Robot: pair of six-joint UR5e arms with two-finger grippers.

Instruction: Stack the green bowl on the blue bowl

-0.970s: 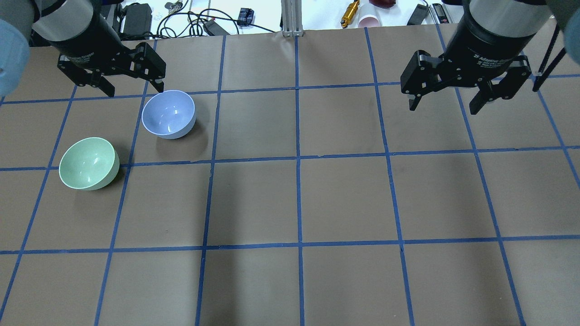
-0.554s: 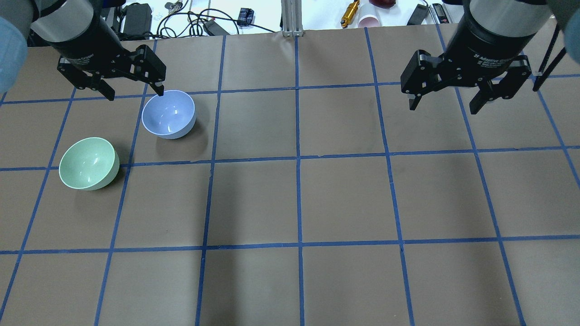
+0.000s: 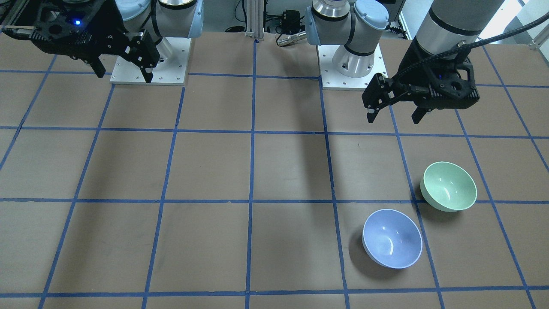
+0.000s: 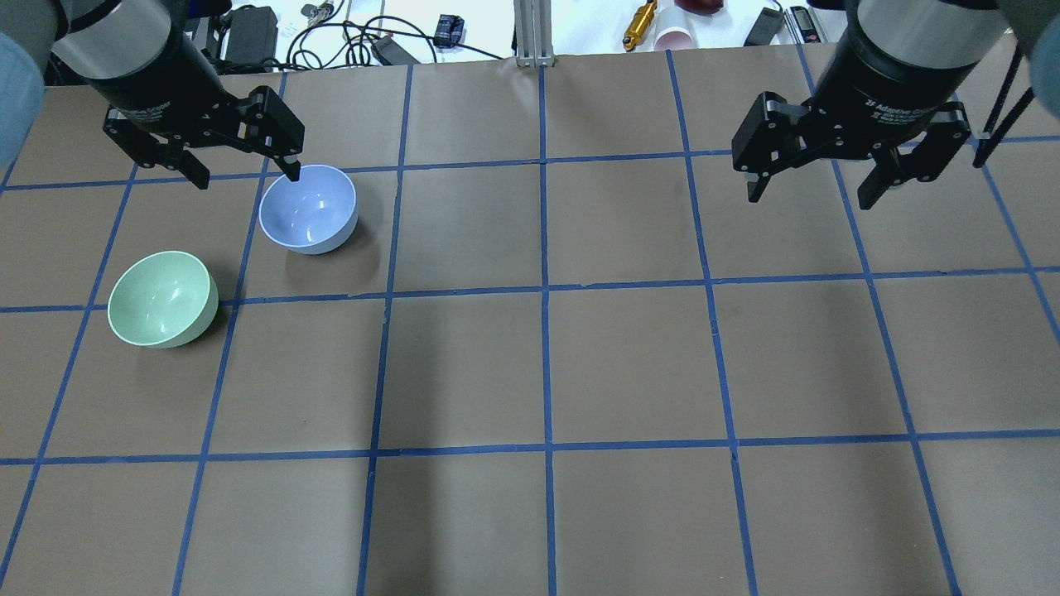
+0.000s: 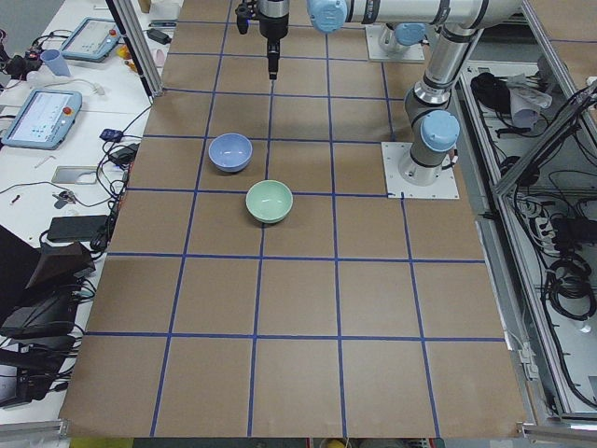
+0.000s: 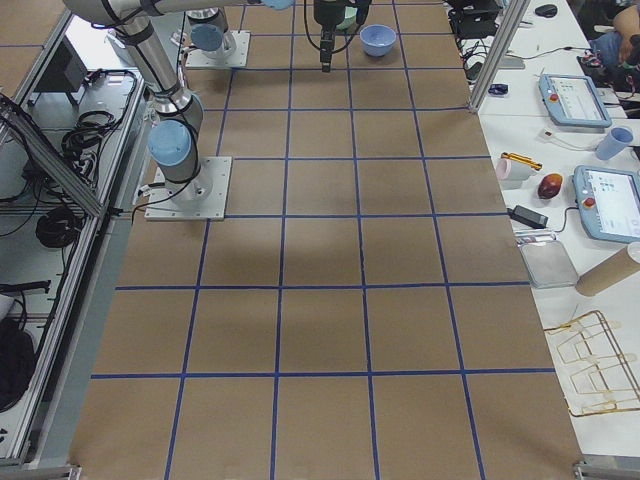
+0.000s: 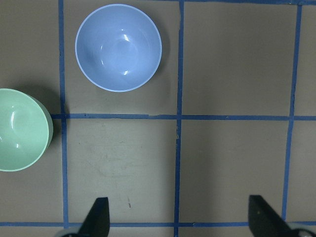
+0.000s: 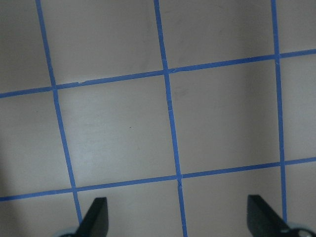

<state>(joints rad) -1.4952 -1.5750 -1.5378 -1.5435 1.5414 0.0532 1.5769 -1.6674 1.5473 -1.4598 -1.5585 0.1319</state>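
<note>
The green bowl (image 4: 161, 298) stands upright on the brown table, left of centre; it also shows in the front view (image 3: 449, 185) and at the left edge of the left wrist view (image 7: 19, 129). The blue bowl (image 4: 308, 207) stands upright close by, apart from it, further from the robot (image 3: 391, 237) (image 7: 118, 47). My left gripper (image 4: 247, 175) (image 3: 392, 119) is open and empty, hovering high above the table near both bowls. My right gripper (image 4: 809, 199) (image 3: 124, 76) is open and empty, high over the table's right side.
Blue tape lines (image 4: 543, 290) mark a grid on the table. Cables, a pink cup (image 4: 675, 37) and tools lie beyond the far edge. The arms' base plates (image 3: 148, 60) sit at the robot's side.
My left gripper has shifted slightly, so one fingertip now overlaps more of the blue bowl's far rim in the overhead view. The bowls and my right gripper have not moved.
</note>
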